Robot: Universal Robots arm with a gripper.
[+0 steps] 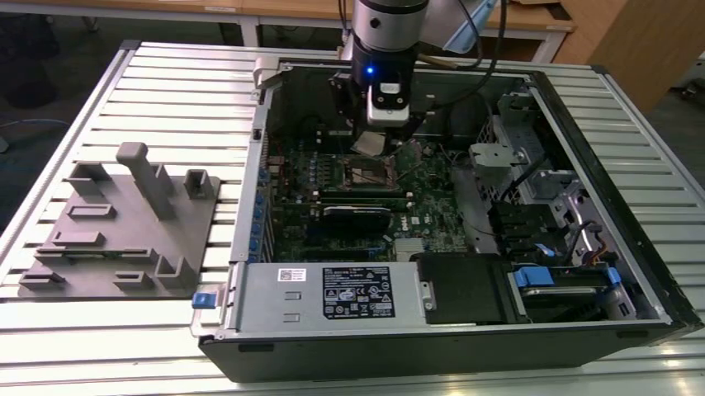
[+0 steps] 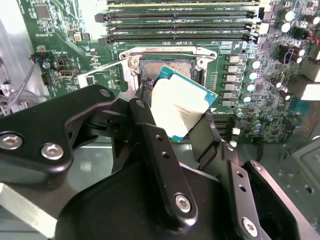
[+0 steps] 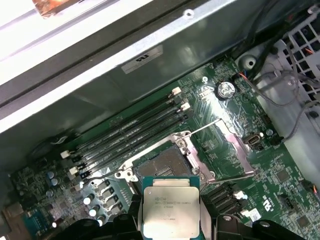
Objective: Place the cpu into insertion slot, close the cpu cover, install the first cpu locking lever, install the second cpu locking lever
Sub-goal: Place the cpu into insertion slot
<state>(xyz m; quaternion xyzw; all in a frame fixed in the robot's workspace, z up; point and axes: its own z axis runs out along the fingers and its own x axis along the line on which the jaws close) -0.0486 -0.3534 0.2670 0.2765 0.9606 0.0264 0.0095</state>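
Slatted table (image 1: 165,82); end effector (image 2: 174,112) grips one cpu (image 3: 171,210), seemingly above socket (image 3: 162,165).

cpu (image 3: 170,206) print, power-supply label (image 1: 356,292), both illegible

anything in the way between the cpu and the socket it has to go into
Nothing visible does. The gripper holds the cpu just short of the insertion slot, whose opening lies bare. The cpu cover is swung open to one side, off the slot.
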